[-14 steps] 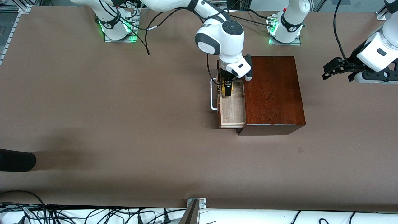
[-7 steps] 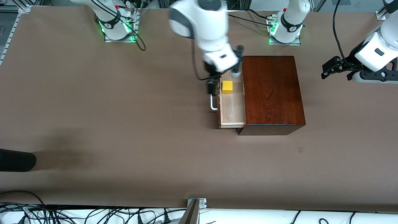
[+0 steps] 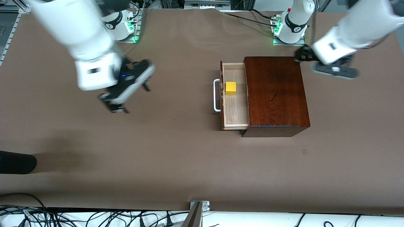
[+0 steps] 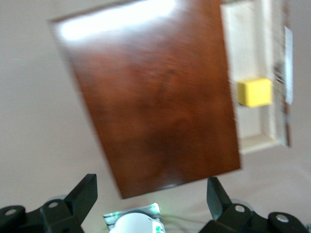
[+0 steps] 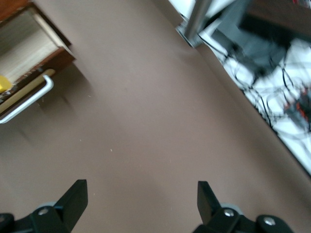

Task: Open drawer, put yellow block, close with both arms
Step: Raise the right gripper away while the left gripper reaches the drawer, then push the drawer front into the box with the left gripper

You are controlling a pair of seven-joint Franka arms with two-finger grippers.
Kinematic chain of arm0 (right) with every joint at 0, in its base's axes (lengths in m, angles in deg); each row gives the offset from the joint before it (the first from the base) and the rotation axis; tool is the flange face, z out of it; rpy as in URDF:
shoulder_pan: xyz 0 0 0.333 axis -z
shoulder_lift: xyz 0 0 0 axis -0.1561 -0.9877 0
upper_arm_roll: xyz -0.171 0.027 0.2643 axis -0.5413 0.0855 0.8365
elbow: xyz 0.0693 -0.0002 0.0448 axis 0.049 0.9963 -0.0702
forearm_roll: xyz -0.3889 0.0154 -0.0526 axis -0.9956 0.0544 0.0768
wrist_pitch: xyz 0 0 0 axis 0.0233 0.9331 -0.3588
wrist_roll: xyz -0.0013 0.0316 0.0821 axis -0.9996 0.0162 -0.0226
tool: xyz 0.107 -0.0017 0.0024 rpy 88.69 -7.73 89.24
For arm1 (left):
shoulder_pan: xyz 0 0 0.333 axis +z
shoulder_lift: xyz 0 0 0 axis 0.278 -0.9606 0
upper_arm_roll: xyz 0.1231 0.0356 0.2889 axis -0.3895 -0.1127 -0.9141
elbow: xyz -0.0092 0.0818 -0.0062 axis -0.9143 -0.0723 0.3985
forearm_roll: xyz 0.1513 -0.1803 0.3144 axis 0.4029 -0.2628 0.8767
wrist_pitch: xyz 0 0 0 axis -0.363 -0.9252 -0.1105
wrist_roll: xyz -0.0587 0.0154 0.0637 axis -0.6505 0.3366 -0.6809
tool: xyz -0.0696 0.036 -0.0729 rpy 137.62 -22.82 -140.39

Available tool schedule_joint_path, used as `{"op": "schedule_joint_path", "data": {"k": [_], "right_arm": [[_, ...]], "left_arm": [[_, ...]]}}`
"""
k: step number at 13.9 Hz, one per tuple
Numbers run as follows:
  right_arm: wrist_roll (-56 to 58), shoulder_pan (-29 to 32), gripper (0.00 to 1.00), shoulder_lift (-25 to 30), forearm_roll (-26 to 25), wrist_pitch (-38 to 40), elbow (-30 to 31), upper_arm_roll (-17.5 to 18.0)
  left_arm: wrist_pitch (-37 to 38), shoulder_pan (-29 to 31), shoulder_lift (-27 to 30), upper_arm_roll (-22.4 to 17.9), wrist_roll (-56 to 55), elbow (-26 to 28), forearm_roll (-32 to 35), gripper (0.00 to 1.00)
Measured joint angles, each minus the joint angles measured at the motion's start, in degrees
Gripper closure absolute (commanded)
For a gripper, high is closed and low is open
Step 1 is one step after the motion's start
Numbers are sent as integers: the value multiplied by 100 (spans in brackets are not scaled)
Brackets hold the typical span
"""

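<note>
The drawer (image 3: 235, 110) stands pulled out of the dark wooden box (image 3: 274, 94), with its white handle (image 3: 216, 97) toward the right arm's end. The yellow block (image 3: 230, 88) lies alone in the drawer's tray. My right gripper (image 3: 132, 98) hangs open and empty over bare table, well off toward the right arm's end. Its wrist view shows the open gripper (image 5: 141, 191), the handle (image 5: 26, 102) and a sliver of the block (image 5: 4, 83). My left gripper (image 3: 301, 56) is open over the box's corner by the left arm's base. Its wrist view shows that gripper (image 4: 150, 191), the box (image 4: 155, 97) and the block (image 4: 254, 92).
A black object (image 3: 15, 162) pokes in at the table's edge on the right arm's end. Cables (image 3: 94, 217) and a metal bracket (image 3: 199, 206) run along the edge nearest the front camera. Both arm bases (image 3: 288, 30) stand along the edge farthest from it.
The right gripper let go of the yellow block in the drawer, rose and swung away toward its own end. The left arm swept in to the box's corner.
</note>
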Motion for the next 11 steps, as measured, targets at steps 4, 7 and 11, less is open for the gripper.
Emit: {"op": "schedule_joint_path", "data": {"k": [4,7,11], "right_arm": [[-101,314,0,826,466,210,1060,-832],[-149,634,0,1785,448,224,2170,-876],[-744,1009,0,2491,186,66,3181,-598]], "left_arm": [[-74,-194,-1040,1206,-133,-597,-229,0],[-90,-775,-2256,1369,-150,-1611,-233,0],[-975,-1431,-3339,1375,341,-2081,-114,0]]}}
